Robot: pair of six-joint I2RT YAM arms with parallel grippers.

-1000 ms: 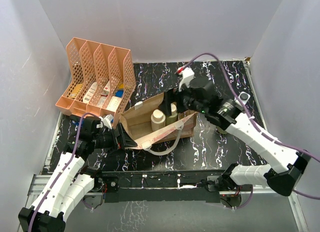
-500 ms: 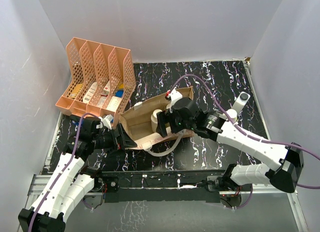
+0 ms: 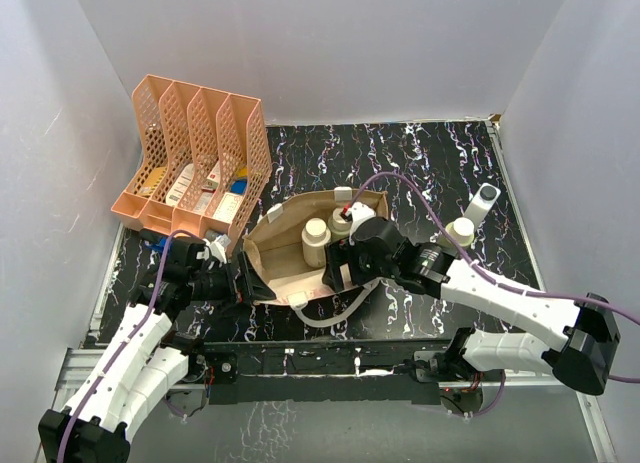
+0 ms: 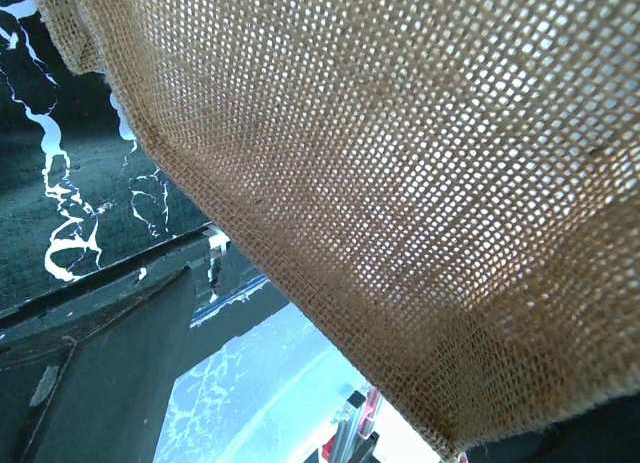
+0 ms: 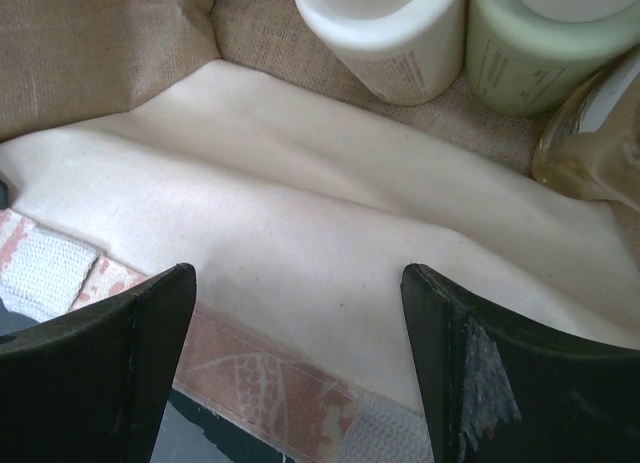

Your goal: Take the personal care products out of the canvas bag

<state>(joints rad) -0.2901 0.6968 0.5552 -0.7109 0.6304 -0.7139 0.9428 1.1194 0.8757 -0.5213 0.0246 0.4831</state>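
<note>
The canvas bag [image 3: 285,265] lies open at mid-table, its white loop handle trailing in front. Two cream bottles with white caps [image 3: 315,241] stand inside. My right gripper [image 3: 336,274] is open and empty, low over the bag's front rim. In the right wrist view its gripper [image 5: 300,318] spans the white lining [image 5: 300,213], with a cream bottle [image 5: 385,33], a pale green bottle [image 5: 540,53] and a clear amber bottle [image 5: 590,143] beyond. My left gripper [image 3: 243,281] is open at the bag's left end; burlap [image 4: 400,163] fills its wrist view.
An orange mesh file rack [image 3: 195,148] with small boxes and blue items stands at the back left. A slim white-grey bottle [image 3: 483,201] and a beige bottle with a white cap [image 3: 460,230] stand on the black marbled table [image 3: 420,153] at the right. White walls close in all round.
My right gripper came down from above the bag's right end to its front rim. The bag's mouth now stands wider. My left gripper stayed open.
</note>
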